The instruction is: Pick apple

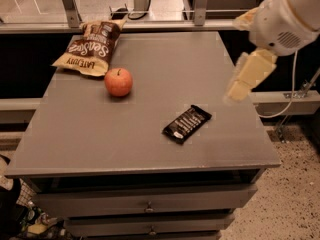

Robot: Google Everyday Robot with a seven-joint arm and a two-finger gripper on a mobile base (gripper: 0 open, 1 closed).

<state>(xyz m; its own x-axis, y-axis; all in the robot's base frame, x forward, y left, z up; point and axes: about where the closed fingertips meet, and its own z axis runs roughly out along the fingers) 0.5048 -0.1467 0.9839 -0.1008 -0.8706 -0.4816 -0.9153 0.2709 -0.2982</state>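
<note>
The apple [118, 81] is small, round and orange-red with a short dark stem. It sits on the grey table [150, 139] at the left, just in front of the chip bag [91, 48]. My arm comes in from the upper right. Its cream-coloured end, the gripper [241, 88], hangs above the table's right edge, far to the right of the apple and touching nothing.
A black snack bar [187, 124] lies flat right of the table's centre, between the apple and the gripper. The table has drawers below its front edge [145, 206]. A railing with metal posts [200, 4] runs behind it. Speckled floor [295, 199] lies to the right.
</note>
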